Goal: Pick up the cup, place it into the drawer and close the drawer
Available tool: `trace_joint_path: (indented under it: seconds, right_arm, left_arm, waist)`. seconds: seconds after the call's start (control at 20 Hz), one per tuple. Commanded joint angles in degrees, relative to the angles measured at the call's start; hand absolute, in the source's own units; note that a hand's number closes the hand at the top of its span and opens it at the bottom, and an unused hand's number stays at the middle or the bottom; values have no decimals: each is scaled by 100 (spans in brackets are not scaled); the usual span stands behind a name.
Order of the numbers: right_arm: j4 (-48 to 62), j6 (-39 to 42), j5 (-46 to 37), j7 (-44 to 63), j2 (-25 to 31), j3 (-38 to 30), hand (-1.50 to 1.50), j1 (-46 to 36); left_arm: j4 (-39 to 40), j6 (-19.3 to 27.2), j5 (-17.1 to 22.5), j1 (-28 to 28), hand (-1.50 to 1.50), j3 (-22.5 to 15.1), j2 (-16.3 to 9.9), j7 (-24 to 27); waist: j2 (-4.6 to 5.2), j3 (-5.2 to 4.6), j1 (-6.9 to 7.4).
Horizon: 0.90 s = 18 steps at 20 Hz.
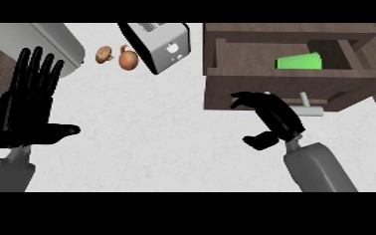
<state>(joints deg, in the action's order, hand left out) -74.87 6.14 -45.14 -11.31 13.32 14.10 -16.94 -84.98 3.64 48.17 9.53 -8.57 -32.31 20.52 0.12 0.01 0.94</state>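
Right hand [270, 115] empty, fingers curled at drawer [220, 82] front | green cup [300, 61] inside, beyond it | left hand [29, 104] open, resting far left

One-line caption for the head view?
Green cup lies in the open drawer; right robot hand at its front.

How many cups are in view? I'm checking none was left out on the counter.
1: a green cup lying inside the open drawer. None shows on the counter.

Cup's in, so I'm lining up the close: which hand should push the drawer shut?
Right hand: it sits at the open drawer front by the handle. Left hand rests open at far left.
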Motion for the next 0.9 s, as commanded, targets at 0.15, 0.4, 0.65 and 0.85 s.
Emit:
trace_joint_path:
  seconds: [0.15,0.4,0.65,0.85]
  right_arm:
    - [2050,-224,-83,-737,-112,-559,-150,-1128]
    - [3380,-501,-209,-1110,-320,-831,-150,-1965]
    - [4783,-316,30,-1573,-66,-1354,-150,-2989]
    - [5730,-559,-24,-2078,215,-1561,-150,-3286]
  left_arm:
    - [185,-820,-54,-404,-150,518,-10,41]
    - [103,-819,-212,-409,-150,753,163,-118]
    - [404,-1169,-291,-446,-150,701,293,61]
    - [228,-989,-259,-189,-150,677,295,-251]
  waist:
    - [6,1,-17]
    - [7,2,-8]
    - [47,3,73]
    - [117,14,202]
